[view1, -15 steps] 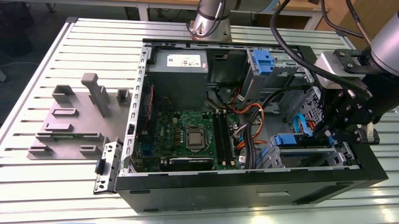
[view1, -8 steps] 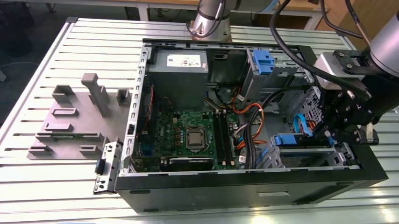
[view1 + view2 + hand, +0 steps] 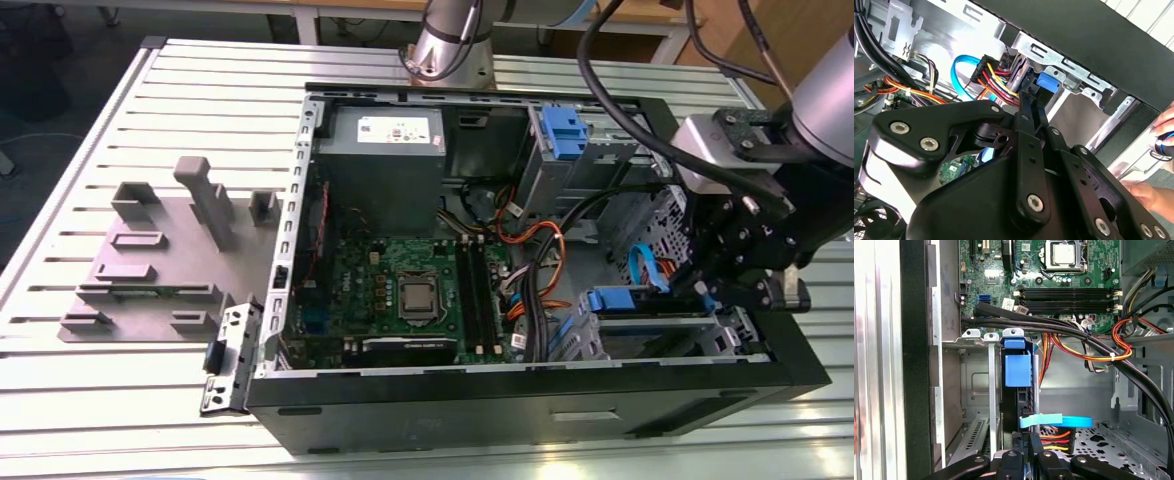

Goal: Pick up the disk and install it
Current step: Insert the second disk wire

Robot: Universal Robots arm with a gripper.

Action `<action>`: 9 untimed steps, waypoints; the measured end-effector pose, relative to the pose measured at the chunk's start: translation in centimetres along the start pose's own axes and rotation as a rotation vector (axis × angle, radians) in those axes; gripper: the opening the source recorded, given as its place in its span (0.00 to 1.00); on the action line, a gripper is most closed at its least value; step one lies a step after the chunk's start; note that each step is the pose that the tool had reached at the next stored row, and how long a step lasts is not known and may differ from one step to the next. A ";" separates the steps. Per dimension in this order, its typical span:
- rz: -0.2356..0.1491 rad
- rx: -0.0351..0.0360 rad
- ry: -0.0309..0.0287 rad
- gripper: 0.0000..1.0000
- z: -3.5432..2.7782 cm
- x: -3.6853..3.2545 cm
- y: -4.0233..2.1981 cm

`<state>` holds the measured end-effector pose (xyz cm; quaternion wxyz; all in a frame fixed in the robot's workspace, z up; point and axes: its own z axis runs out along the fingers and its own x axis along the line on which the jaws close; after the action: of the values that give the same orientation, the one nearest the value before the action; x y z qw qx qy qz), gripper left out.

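The disk (image 3: 1017,371), with its blue carrier tab, stands on edge in a slot of the grey drive bay (image 3: 974,390) at the case's near corner on the exterior view's right. Its blue tab (image 3: 617,300) also shows in the exterior view and in the second wrist view (image 3: 1047,83). My gripper (image 3: 1030,100) reaches into the case right behind the disk, and its black fingers (image 3: 1024,150) lie together with nothing seen between them. In the first wrist view the gripper (image 3: 1027,436) sits at the disk's rear end. Whether it touches the disk is hidden.
Black and coloured cable bundles (image 3: 1079,342) cross close over the bay. A light-blue flat cable (image 3: 1051,421) lies beside the fingers. The motherboard (image 3: 400,290), the power supply (image 3: 384,150) and a second cage with a blue clip (image 3: 561,132) are inside the case. A person's hand (image 3: 1161,132) is outside the case wall.
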<state>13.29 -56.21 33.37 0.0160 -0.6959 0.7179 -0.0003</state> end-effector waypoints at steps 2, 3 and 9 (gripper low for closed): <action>0.000 0.0000 0.0004 0.17 0.04 0.00 0.00; 0.000 0.0000 0.0004 0.17 0.04 0.00 0.00; 0.000 0.0000 0.0007 0.17 0.22 0.01 0.01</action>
<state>13.29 -56.21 33.15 0.0158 -0.6959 0.7179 -0.0006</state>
